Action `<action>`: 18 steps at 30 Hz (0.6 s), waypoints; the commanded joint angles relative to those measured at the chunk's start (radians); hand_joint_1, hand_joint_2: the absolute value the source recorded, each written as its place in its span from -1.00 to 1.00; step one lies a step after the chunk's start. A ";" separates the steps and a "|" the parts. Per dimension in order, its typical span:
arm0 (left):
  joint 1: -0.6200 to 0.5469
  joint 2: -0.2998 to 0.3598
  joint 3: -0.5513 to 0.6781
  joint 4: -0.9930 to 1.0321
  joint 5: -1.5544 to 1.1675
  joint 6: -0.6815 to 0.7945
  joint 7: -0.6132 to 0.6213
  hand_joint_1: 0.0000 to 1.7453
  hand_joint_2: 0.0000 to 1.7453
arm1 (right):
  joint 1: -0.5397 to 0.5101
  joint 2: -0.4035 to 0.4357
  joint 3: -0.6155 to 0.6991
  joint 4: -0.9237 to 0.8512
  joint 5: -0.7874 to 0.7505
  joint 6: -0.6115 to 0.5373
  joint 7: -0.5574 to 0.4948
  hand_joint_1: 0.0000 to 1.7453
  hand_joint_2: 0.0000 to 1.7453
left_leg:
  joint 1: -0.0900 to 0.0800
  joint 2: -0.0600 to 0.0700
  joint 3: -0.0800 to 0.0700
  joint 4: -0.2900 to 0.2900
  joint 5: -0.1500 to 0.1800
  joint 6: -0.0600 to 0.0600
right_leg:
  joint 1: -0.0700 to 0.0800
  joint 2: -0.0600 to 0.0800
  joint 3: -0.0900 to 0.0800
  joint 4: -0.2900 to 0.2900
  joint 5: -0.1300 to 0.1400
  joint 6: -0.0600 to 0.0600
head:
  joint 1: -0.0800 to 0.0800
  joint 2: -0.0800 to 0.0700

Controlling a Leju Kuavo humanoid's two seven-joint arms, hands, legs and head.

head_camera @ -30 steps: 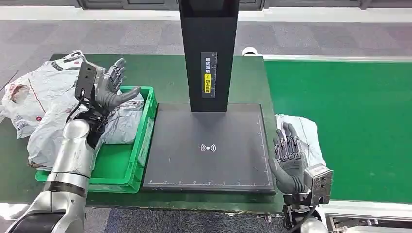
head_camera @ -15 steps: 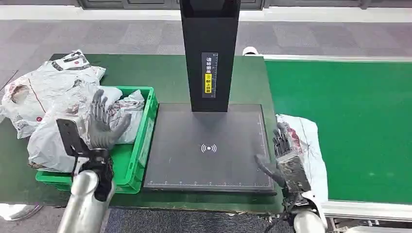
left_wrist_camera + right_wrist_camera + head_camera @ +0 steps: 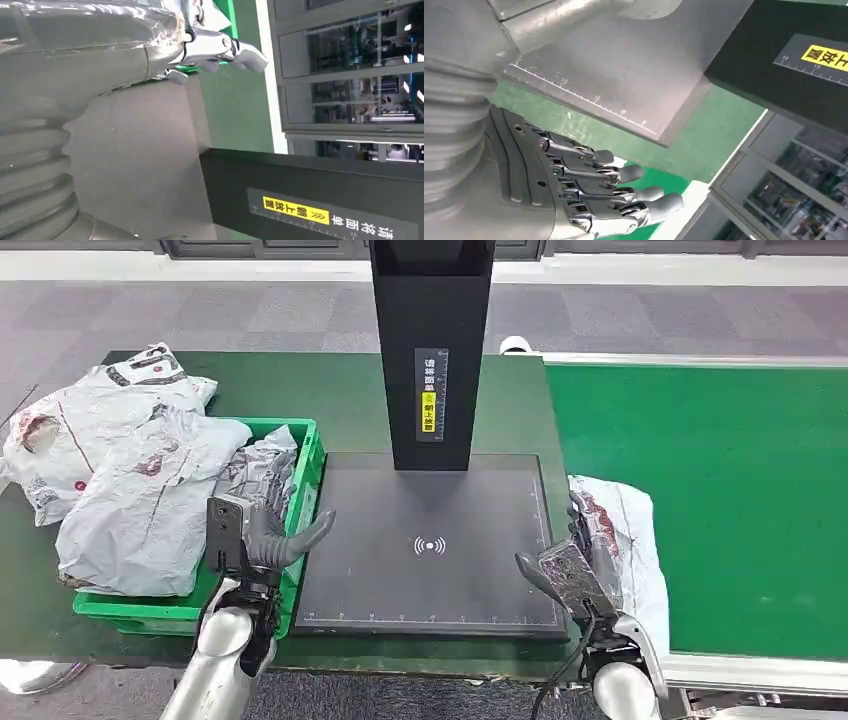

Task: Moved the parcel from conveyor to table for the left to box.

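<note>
A white parcel (image 3: 628, 540) with red marks lies at the left edge of the green conveyor belt (image 3: 720, 490), beside the scanner plate. My right hand (image 3: 562, 565) stands edge-on next to the parcel's near left side, fingers stretched out and holding nothing; whether it touches the parcel I cannot tell. The right wrist view shows those fingers (image 3: 619, 192) straight and bare. My left hand (image 3: 268, 537) hovers open over the near right corner of the green box (image 3: 310, 465); its fingers (image 3: 220, 47) are spread and hold nothing.
A dark scanner plate (image 3: 430, 540) with a black column (image 3: 430, 350) stands between the box and the belt. A crumpled grey parcel (image 3: 262, 470) lies in the box, and large grey-white parcels (image 3: 130, 500) are piled over its left side and on the table.
My left hand has drawn back from above the box's far side to its near right corner. My right hand has turned edge-on and dropped slightly beside the parcel.
</note>
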 commanded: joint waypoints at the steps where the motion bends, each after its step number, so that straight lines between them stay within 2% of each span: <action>1: -0.050 0.009 -0.046 0.084 -0.002 -0.017 0.016 -1.00 1.00 | -0.057 -0.058 -0.002 0.086 0.088 -0.014 0.043 -1.00 1.00 | 0.001 -0.002 0.004 -0.002 0.000 0.000 | 0.001 -0.002 0.005 -0.003 0.000 0.000 | 0.000 0.000; 3: -0.047 -0.008 -0.037 0.090 0.038 -0.024 0.036 -1.00 1.00 | -0.123 -0.097 0.053 0.170 0.289 -0.033 0.176 -1.00 1.00 | 0.000 -0.001 0.002 -0.001 0.000 0.000 | 0.000 -0.001 0.003 -0.001 0.000 0.000 | 0.000 0.000; 6: -0.027 -0.004 -0.041 0.074 0.056 -0.011 0.067 -1.00 1.00 | -0.262 -0.102 0.099 0.370 0.548 -0.041 0.353 -1.00 1.00 | 0.000 0.003 0.002 -0.001 0.000 0.000 | 0.000 0.003 0.002 -0.002 0.001 0.000 | 0.000 0.000; 7: -0.015 0.003 -0.042 0.063 0.064 -0.007 0.069 -1.00 1.00 | -0.304 -0.099 0.102 0.435 0.603 -0.040 0.383 -1.00 1.00 | 0.000 0.004 0.003 -0.001 0.000 0.000 | 0.000 0.004 0.003 -0.003 0.002 0.000 | 0.000 0.000; 12: -0.018 0.001 -0.031 0.073 0.106 -0.018 0.074 -1.00 1.00 | -0.497 -0.112 0.107 0.751 0.779 0.022 0.452 -1.00 1.00 | 0.001 0.007 0.005 -0.003 0.001 0.000 | 0.000 0.007 0.004 -0.004 0.005 0.000 | 0.000 0.000; 14: -0.038 -0.011 -0.030 0.118 0.119 -0.028 0.087 -1.00 1.00 | -0.518 -0.139 0.115 0.833 0.843 0.078 0.498 -1.00 1.00 | 0.001 0.003 0.004 -0.002 0.002 0.000 | 0.001 0.003 0.004 -0.003 0.004 0.000 | 0.000 0.000; 16: -0.053 -0.020 -0.041 0.163 0.118 -0.032 0.080 -1.00 1.00 | -0.520 -0.185 0.122 0.891 0.863 0.092 0.481 -1.00 1.00 | 0.001 -0.002 0.004 -0.002 0.003 0.000 | 0.001 -0.001 0.006 -0.004 0.003 0.001 | 0.000 0.000; 18: -0.019 -0.023 -0.043 0.137 0.097 -0.010 0.028 -1.00 1.00 | -0.500 -0.237 0.122 0.922 0.873 0.088 0.459 -1.00 1.00 | 0.001 -0.006 0.006 -0.004 0.004 0.000 | 0.001 -0.005 0.009 -0.005 0.002 0.001 | 0.000 0.000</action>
